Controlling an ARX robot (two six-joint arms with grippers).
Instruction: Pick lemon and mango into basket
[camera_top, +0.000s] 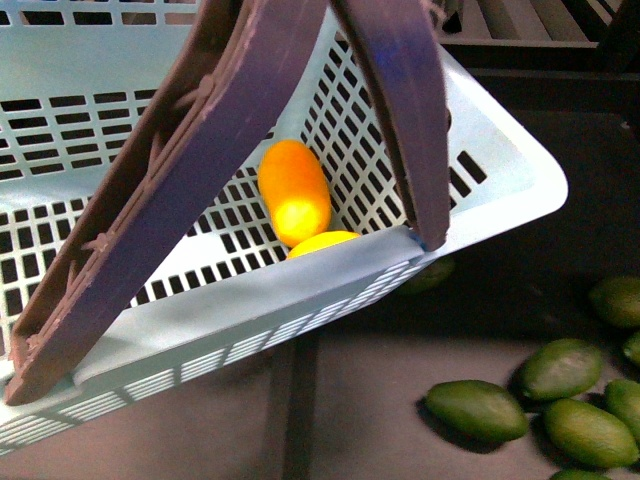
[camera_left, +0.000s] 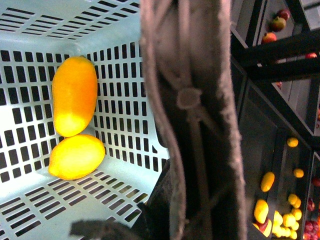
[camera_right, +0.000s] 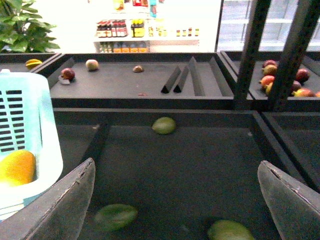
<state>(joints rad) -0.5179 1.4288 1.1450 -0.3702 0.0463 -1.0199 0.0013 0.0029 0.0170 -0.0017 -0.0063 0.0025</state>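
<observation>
The mango and the lemon both lie inside the basket, on its slotted floor and touching end to end; in the front view the lemon sits at about five o'clock from the mango, half hidden behind the basket's near rim. The two brown handles stand raised and cross the front view like a tent over the fruit. In the left wrist view the mango and lemon lie well apart from the dark handle that fills the middle of the picture; whether the left jaws are apart or closed, or hold anything, cannot be told. The right gripper has its jaws spread wide with nothing between them, over the dark table, and the basket with the mango sits off at about nine o'clock from them. Green oval fruits lie on the table beside the basket. Bottles stand on a bright shelf far behind, but their labels are too small to read, and no other writing shows.
</observation>
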